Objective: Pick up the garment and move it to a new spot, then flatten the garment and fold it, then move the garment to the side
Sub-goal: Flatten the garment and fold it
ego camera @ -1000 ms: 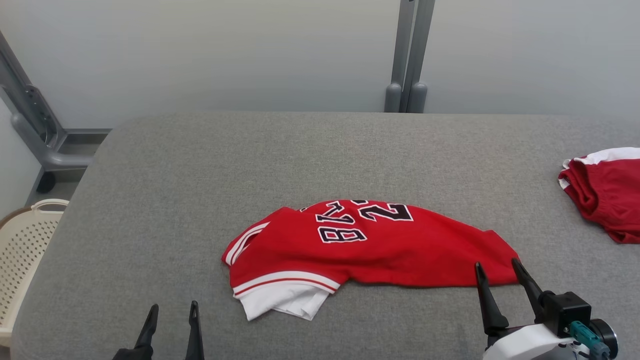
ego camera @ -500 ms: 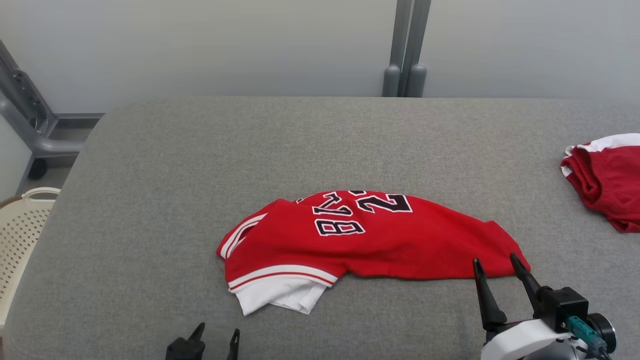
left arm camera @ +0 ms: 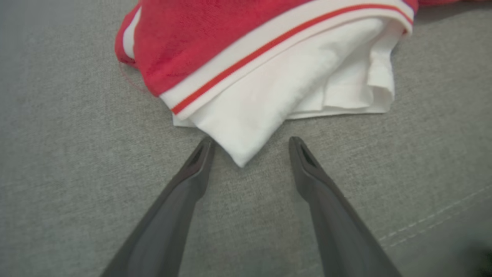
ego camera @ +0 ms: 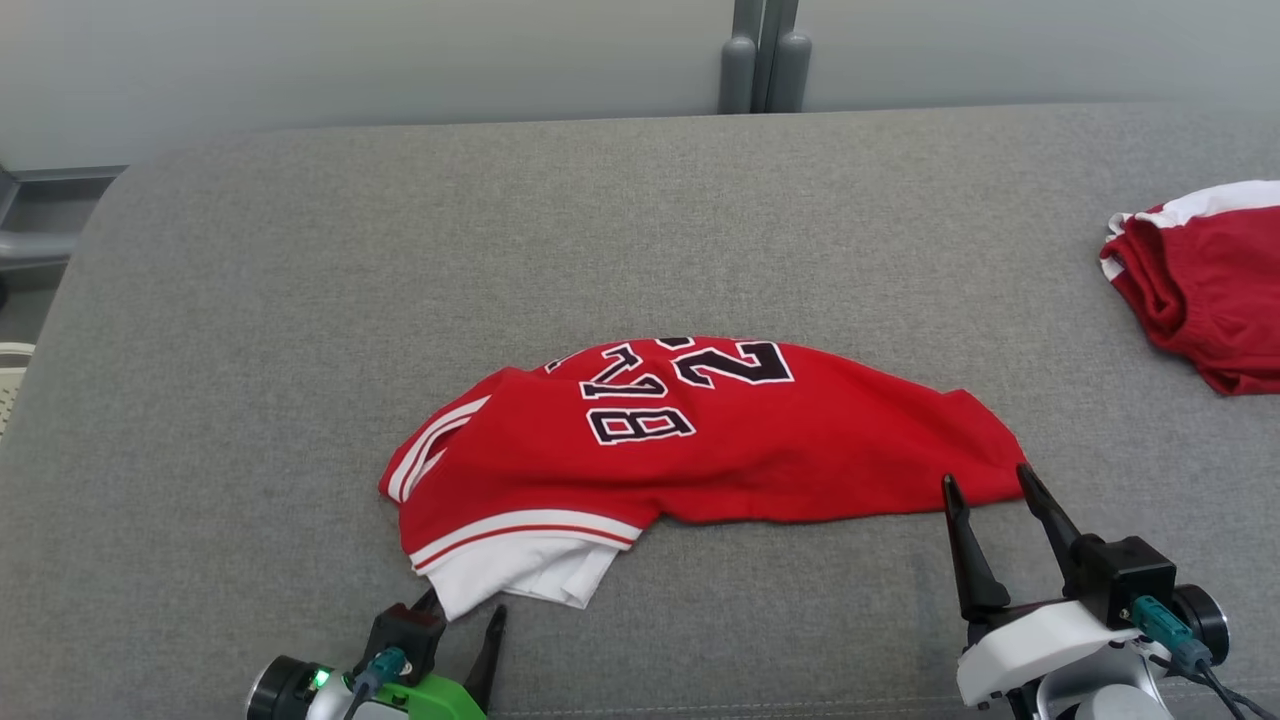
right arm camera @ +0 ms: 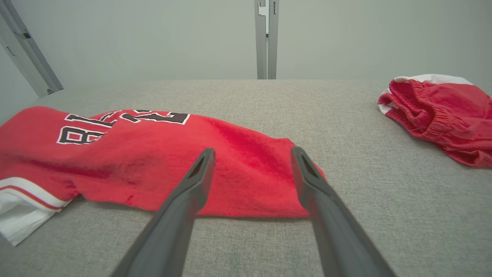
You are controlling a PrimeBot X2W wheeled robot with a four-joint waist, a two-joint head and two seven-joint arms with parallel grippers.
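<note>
Camera pitch differs from one second ago: the head view has tilted down and shifted, so the whole scene sits higher in that view. This is a camera move, not a move of the things. The jersey keeps the same crumpled shape and the same place at the middle of the grey worktop. The second red garment also remains at the far right edge.

The left gripper has advanced from the lower left towards the jersey, and its body now shows in the head view. The right gripper holds nearly the same station at the jersey's right end.

Left gripper: fingers spread wide and holding nothing. The corner of the white hem lies between the two fingertips. Whether either finger touches the cloth cannot be told.

Right gripper: fingers spread wide and holding nothing. The tips stand at the near edge of the jersey, at its right end. Contact with the red cloth cannot be told.
</note>
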